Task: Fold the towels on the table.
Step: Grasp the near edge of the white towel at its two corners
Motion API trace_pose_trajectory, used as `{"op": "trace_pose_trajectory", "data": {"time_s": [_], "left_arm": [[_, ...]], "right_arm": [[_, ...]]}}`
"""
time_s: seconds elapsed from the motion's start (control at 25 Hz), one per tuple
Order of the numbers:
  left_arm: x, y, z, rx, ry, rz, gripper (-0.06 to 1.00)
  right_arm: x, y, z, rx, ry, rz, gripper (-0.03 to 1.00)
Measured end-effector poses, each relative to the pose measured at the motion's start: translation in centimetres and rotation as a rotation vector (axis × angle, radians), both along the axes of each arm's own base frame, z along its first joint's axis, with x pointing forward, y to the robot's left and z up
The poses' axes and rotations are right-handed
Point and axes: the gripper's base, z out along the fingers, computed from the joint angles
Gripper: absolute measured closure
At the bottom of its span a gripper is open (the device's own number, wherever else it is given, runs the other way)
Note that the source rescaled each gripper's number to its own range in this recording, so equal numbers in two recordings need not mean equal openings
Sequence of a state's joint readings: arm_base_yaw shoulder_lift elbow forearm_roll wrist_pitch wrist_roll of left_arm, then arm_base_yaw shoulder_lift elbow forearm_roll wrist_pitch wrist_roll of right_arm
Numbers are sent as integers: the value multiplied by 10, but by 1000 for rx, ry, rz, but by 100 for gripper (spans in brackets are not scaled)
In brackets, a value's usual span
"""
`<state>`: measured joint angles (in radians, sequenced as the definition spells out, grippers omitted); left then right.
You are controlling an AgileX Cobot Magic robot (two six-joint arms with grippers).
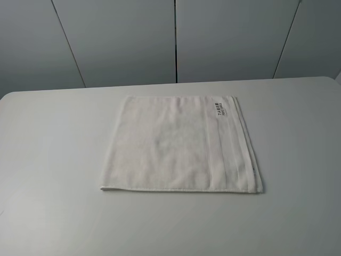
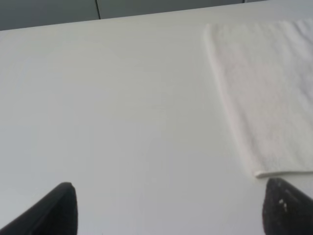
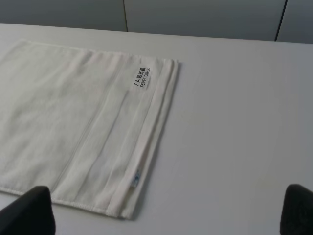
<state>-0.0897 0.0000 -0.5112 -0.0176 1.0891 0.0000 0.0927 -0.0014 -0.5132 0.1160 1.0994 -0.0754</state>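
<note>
While both pincers stand spread and empty, the entry reads as follows. Towel [image 1: 176,144], white terry: flat on the table [image 1: 53,160], ahead of the left pincer [image 2: 173,210] with one corner near a fingertip [image 2: 288,210]. It is also ahead of the right pincer [image 3: 161,210], banded edge and label [image 3: 142,77] on that side. The edges look layered, suggesting one fold is made; further folding is judged outstanding. Neither pincer touches cloth.

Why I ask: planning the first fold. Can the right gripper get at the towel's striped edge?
Probably yes: the open right gripper faces the towel at its striped edge; nothing blocks it.
</note>
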Motion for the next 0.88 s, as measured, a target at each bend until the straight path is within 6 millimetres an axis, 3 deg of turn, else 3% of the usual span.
{"op": "trace_pose_trajectory", "data": {"time_s": [0.88], "left_arm": [[0,0,0,5,-1,-3,-2]], "right_arm": [[0,0,0,0,0,0,-3]]}}
